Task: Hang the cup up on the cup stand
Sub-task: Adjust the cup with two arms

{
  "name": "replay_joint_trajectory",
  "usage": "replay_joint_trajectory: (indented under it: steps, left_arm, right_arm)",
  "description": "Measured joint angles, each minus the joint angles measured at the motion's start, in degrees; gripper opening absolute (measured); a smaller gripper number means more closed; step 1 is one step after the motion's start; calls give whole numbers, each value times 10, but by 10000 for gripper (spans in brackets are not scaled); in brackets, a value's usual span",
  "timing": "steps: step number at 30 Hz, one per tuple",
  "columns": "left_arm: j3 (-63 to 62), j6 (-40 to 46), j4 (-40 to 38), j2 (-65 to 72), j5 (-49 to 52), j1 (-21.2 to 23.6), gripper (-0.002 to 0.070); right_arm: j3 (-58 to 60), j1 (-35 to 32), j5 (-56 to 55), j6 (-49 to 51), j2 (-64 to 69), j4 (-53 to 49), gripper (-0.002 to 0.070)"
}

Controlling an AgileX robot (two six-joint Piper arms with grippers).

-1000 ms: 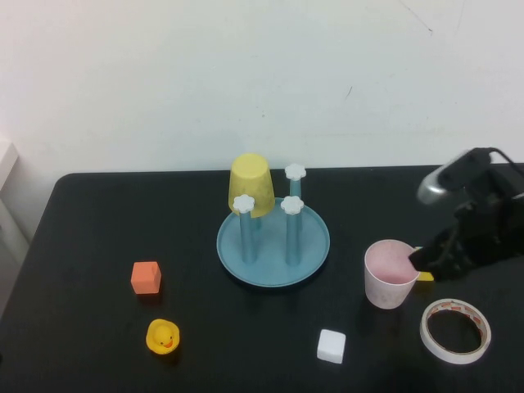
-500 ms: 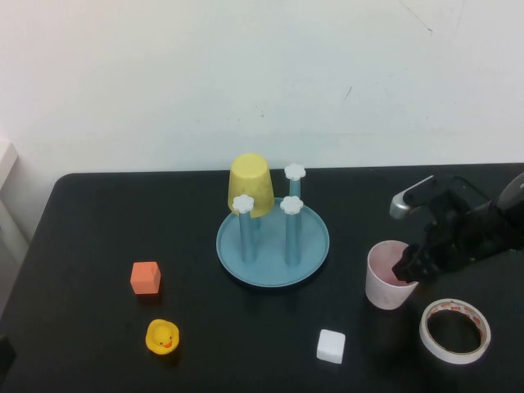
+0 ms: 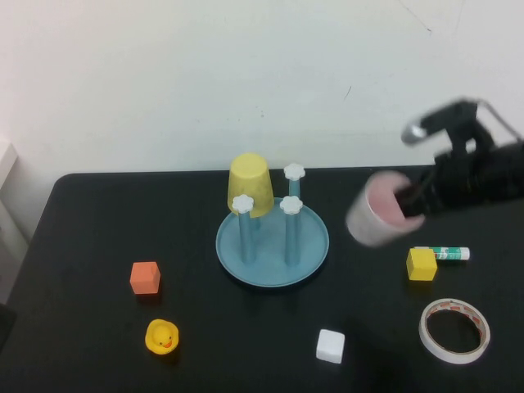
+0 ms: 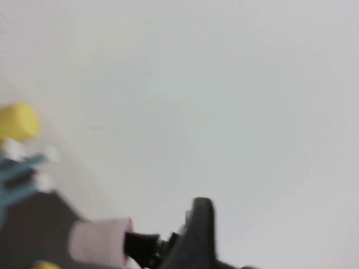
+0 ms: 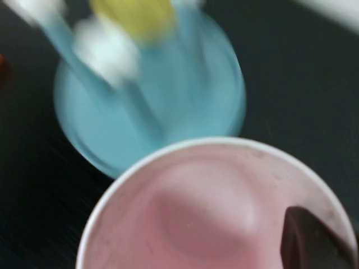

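Right gripper (image 3: 407, 199) is up off the surface (image 3: 82, 221), to the right of the cup stand (image 3: 273, 242), w/ its fingers clenched on the rim of the pink cup (image 3: 374, 214): one finger sits inside the mouth, seen as a dark tip in the right wrist view (image 5: 311, 242). Cup hangs in the air, tipped on its side, mouth toward the gripper, base toward the stand; interior looks bare apart from that finger.

Stand's teal dish holds blue pegs w/ white flower knobs; a yellow cup (image 3: 250, 185) sits upside down over the back-left peg. Front two pegs and the back-right one are bare.

Left gripper: only a dark bit visible at the left edge of the high view; its wrist cam looks across at the pink cup (image 4: 100, 241) and mostly wall.

On the surface: orange cube (image 3: 145, 277), rubber duck (image 3: 162, 336), white cube (image 3: 331, 345), yellow cube (image 3: 421, 264), glue stick (image 3: 443, 254) just behind it, tape roll (image 3: 455, 330) front right.
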Motion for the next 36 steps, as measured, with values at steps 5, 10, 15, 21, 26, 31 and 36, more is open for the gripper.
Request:
replay_joint_trajectory:
  steps: [5,10,15,21,26,31,36]
  left_arm:
    - [0,0,-110,11,-19,0,681]
    - [0,0,-172,39,-23,0,690]
    - [0,0,-184,86,-27,0,692]
    - [0,3,-212,164,-13,0,692]
    - [-1,30,-212,232,20,0,692]
    - [-34,31,-212,293,76,0,692]
    - [-81,41,-212,337,94,0,692]
  right_arm:
    - [0,54,34,-94,-84,134,28]
    - [0,136,89,-242,-112,380,28]
    - [-6,213,91,-282,-111,435,28]
    - [-6,270,91,-284,-111,439,28]
    - [-11,287,89,-284,-111,440,28]
    - [-22,289,64,-284,-111,441,27]
    - [-22,289,46,-287,-111,443,27]
